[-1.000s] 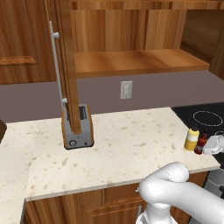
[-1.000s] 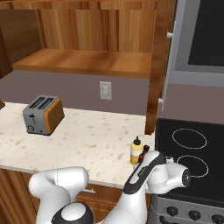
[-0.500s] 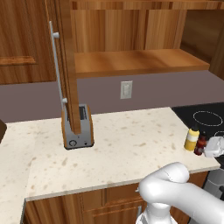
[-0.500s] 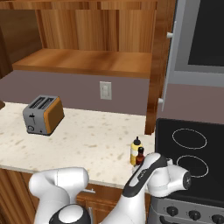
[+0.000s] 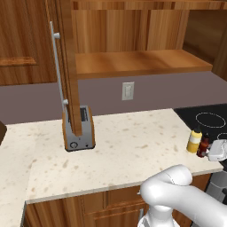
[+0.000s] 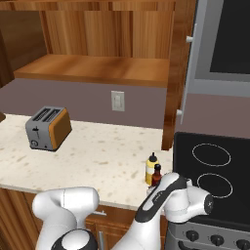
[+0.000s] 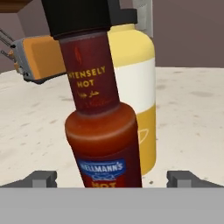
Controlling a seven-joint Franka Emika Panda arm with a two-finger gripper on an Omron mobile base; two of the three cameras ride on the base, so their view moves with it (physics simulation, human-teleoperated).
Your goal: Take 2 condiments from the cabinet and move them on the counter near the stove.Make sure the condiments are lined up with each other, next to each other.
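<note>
Even, soft rendered light; faint shadows; no glare; close-up slightly blurry.

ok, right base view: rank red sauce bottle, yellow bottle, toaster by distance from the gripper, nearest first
1. Red sauce bottle, by the stove edge, just ahead of the gripper.
2. Yellow bottle, touching or nearly, just behind it.
3. Toaster, far left on the counter.

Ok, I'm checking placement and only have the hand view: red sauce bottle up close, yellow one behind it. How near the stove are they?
Observer: Both stand on the counter by its edge, the red sauce bottle beside the stove.
Operator: Are they side by side?
Observer: Yes, the yellow squeeze bottle stands right next to it.
Operator: Anything left in the cabinet?
Observer: The cabinet shelf is bare, door open.
</note>
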